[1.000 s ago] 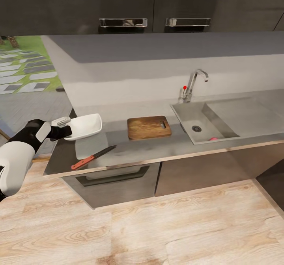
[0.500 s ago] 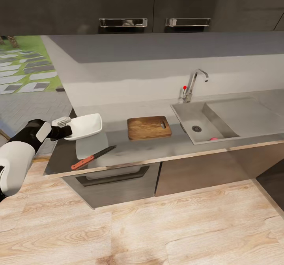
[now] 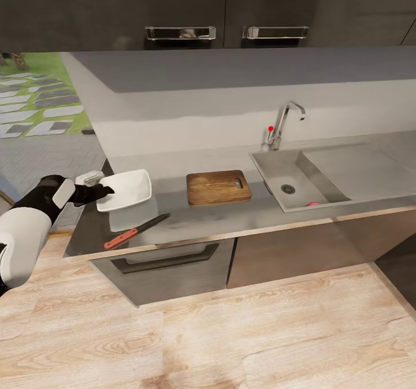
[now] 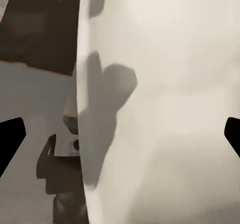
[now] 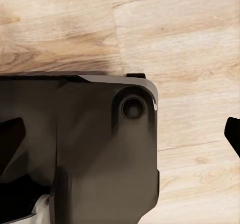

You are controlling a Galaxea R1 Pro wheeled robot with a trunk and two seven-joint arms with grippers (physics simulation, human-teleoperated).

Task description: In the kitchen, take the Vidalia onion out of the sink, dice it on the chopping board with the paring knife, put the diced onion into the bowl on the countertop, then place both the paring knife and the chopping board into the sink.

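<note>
Far left in the head view: white-sleeved left arm bent at the elbow, black forearm reaching forward to the counter end, left gripper [image 3: 103,191] at the near-left rim of the shallow white squarish bowl [image 3: 125,189]. Fingers spread wide in the left wrist view, black tips at either edge with the bowl's pale wall [image 4: 165,104] between them; released, not clamped. Bowl resting on the glossy grey countertop [image 3: 231,215], tilted slightly. Just in front of it, slim paring knife with orange-red handle and dark blade [image 3: 136,230], lying diagonally near the counter's front edge. Further right, rectangular brown wooden chopping board [image 3: 218,186], flat, apart from the bowl. Next, grey steel sink [image 3: 271,166] with chrome tap [image 3: 282,124]; small pinkish Vidalia onion [image 3: 312,204] at the basin's front wall. Right gripper [image 5: 120,129] over light wood floor [image 5: 190,44] and the dark robot base [image 5: 90,144]; tips wide apart, holding nothing.
</note>
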